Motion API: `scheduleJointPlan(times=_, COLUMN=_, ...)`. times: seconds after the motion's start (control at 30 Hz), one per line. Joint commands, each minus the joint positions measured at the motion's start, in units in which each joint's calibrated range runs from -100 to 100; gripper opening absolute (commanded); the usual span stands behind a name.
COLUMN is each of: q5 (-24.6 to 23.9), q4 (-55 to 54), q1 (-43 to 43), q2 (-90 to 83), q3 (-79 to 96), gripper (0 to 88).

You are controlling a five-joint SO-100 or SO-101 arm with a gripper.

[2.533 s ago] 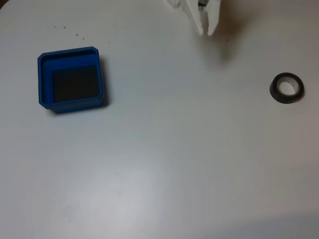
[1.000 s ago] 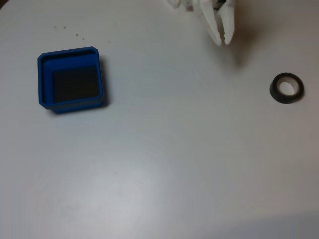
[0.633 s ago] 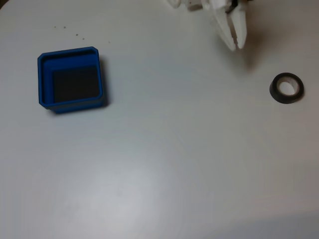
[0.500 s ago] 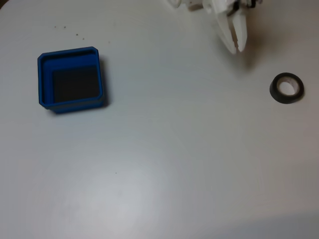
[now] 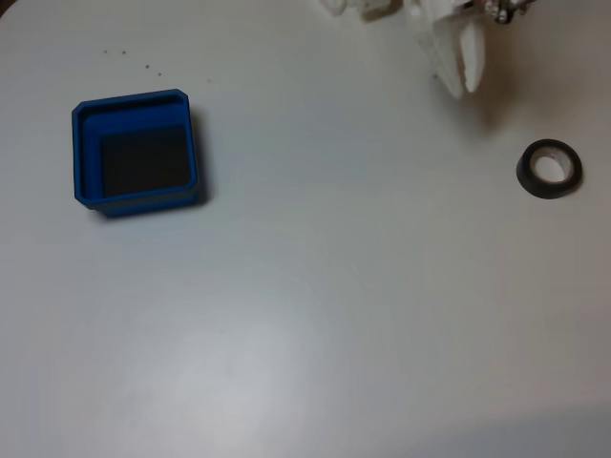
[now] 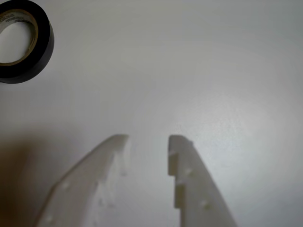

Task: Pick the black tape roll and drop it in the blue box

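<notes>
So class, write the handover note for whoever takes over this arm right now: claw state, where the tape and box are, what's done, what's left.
Claw: open and empty, above the table, short of the tape.
Black tape roll: lying flat on the table at the right of the fixed view, untouched.
Blue box: far left, nothing in it.
Done: nothing picked yet.
Left: reach the roll, grip it, carry it across, drop it in the box.
</notes>
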Motion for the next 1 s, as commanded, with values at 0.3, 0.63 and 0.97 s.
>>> scheduleJointPlan(times=0.3, q5=-3.0, q4=5.9, q1=-2.0, q2=10.5, q3=-13.0, gripper=1.6)
scheduleJointPlan(times=0.63, q5=-5.9, q4=8.8, q1=-9.5, q2=14.1, q3=-15.5, gripper=1.6)
scheduleJointPlan(times=0.97, q5=-5.9, q4=9.8, q1=-11.2, q2=19.9, q3=-20.1, gripper=1.6)
